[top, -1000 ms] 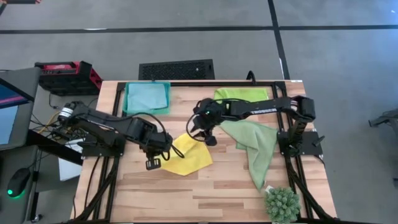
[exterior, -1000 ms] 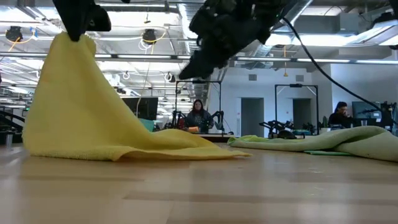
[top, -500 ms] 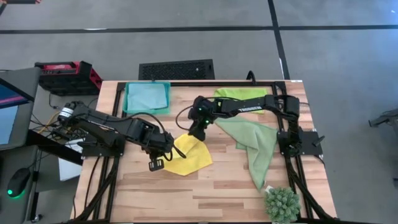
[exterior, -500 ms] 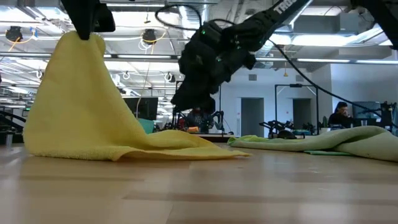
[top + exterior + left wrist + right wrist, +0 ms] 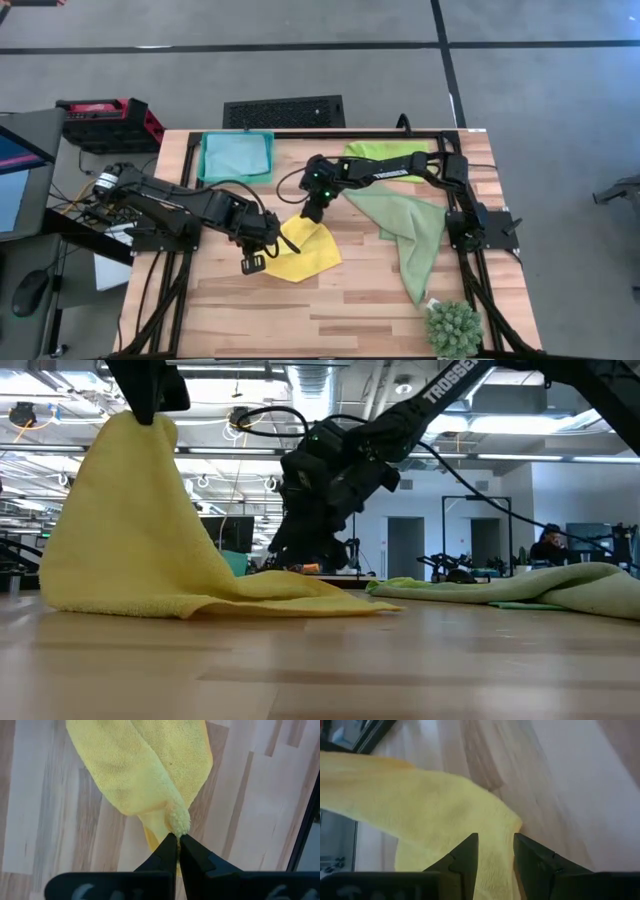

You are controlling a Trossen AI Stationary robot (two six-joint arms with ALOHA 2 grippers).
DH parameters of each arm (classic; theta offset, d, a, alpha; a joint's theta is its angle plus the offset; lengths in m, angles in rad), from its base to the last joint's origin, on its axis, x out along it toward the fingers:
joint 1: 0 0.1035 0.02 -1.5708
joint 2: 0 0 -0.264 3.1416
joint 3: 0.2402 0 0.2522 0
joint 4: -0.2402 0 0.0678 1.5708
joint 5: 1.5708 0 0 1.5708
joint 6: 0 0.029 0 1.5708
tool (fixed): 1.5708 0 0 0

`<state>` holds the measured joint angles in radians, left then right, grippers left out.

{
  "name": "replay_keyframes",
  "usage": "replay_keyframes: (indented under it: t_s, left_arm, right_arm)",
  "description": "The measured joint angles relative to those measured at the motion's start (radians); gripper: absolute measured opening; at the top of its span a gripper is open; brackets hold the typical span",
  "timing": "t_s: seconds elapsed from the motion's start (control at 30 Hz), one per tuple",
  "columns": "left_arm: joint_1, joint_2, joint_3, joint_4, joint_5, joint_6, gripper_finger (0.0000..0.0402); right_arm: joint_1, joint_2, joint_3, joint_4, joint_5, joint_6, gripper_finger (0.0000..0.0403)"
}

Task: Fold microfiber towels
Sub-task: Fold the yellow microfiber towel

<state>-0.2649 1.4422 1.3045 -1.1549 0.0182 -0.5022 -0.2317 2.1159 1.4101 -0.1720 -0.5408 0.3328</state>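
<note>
Left gripper (image 5: 252, 262), left of centre in the high view, pinches a corner of the yellow towel (image 5: 305, 247) and holds it raised, the rest trailing onto the table (image 5: 340, 310). Keep that pinch firm while you work the other corner. Right gripper (image 5: 310, 212), at frame centre, hangs with fingers parted over the towel's far corner; lower straight, straddling the edge before you close. Sage green towel (image 5: 415, 235) lies further right.

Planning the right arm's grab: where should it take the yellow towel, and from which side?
Take the yellow towel at its free far corner, still flat on the table, coming from above. The left pincer already pinches the opposite corner up, and the open right pincer hangs right over that edge.
</note>
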Motion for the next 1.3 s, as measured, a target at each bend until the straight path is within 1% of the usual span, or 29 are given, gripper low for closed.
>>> replay_keyframes:
  t_s: [0.07,0.2,0.5,0.67,0.83,0.97,1.17,1.23,1.3]
  left_arm:
    - [0.0,0.0,0.0,0.002,0.0,0.0,0.0]
    - [0.0,0.0,0.0,0.003,0.0,0.003,0.0]
    - [0.0,0.0,0.0,0.003,-0.004,0.023,0.0]
    - [0.0,0.0,0.0,0.004,-0.005,0.023,0.0]
    - [0.0,0.0,0.0,0.007,-0.005,0.022,0.0]
    - [0.0,0.0,0.0,0.014,-0.006,0.022,0.0]
    - [0.0,0.0,0.0,0.025,-0.015,0.021,0.0]
    - [0.0,0.0,0.0,0.025,-0.017,0.021,0.0]
    - [0.0,0.0,0.0,0.026,-0.019,0.021,0.0]
  right_arm:
    - [-0.001,0.0,0.003,0.005,0.02,0.002,0.0148]
    - [-0.003,0.0,0.003,-0.017,0.015,0.049,0.0148]
    - [0.009,0.0,0.003,-0.033,0.021,0.028,0.0148]
    - [0.008,0.0,0.003,-0.027,0.061,0.01,0.0148]
    - [0.009,0.0,0.003,-0.041,0.06,0.005,0.0148]
    - [0.016,0.0,0.003,-0.042,0.069,-0.044,0.0148]
    - [0.018,0.001,0.002,-0.037,0.07,-0.045,0.0148]
    - [0.021,0.024,0.004,-0.011,0.07,-0.045,0.0148]
    - [0.021,0.034,-0.002,-0.045,0.071,-0.045,0.0148]
